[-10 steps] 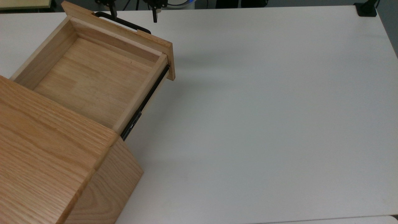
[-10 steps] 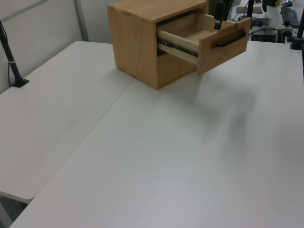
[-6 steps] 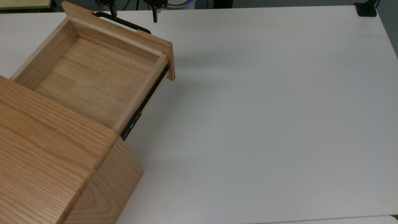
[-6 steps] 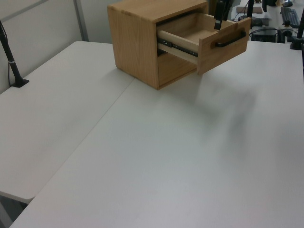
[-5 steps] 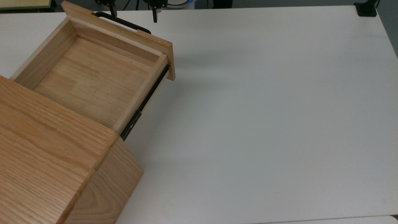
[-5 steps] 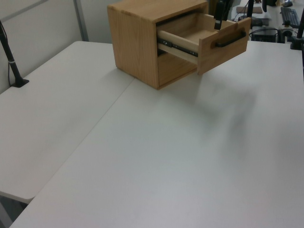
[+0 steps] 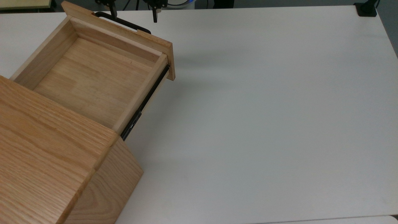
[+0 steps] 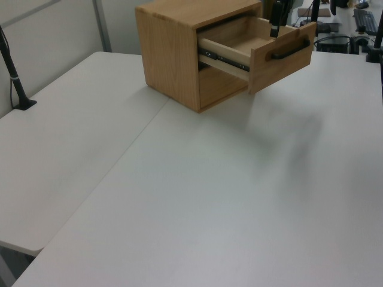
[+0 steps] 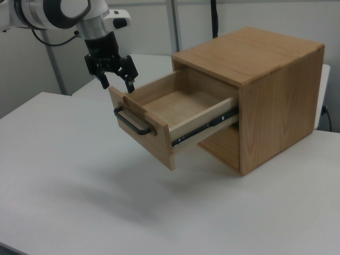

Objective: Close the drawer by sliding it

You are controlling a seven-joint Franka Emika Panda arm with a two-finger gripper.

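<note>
The drawer (image 7: 93,77) stands pulled far out of the oak cabinet (image 7: 46,161), its light wooden tray bare inside. Its wide front panel (image 9: 154,135) carries a thin black bar handle (image 9: 133,123), and a black rail (image 7: 146,99) shows along its side. My gripper (image 9: 117,84) hangs open just above the panel's top edge, fingers pointing down, one on each side of the panel's line and touching nothing. In the top view the gripper (image 7: 134,15) sits at the upper edge, over the handle (image 7: 122,22). The left view has the drawer (image 8: 281,63) and the gripper (image 8: 294,18) at the top right.
The cabinet (image 8: 167,54) sits on a white table (image 7: 264,124) with wide bare room in front of the drawer. A black clamp post (image 8: 12,66) stands at the left view's left edge, and a black mount (image 7: 367,9) at the top view's upper right corner.
</note>
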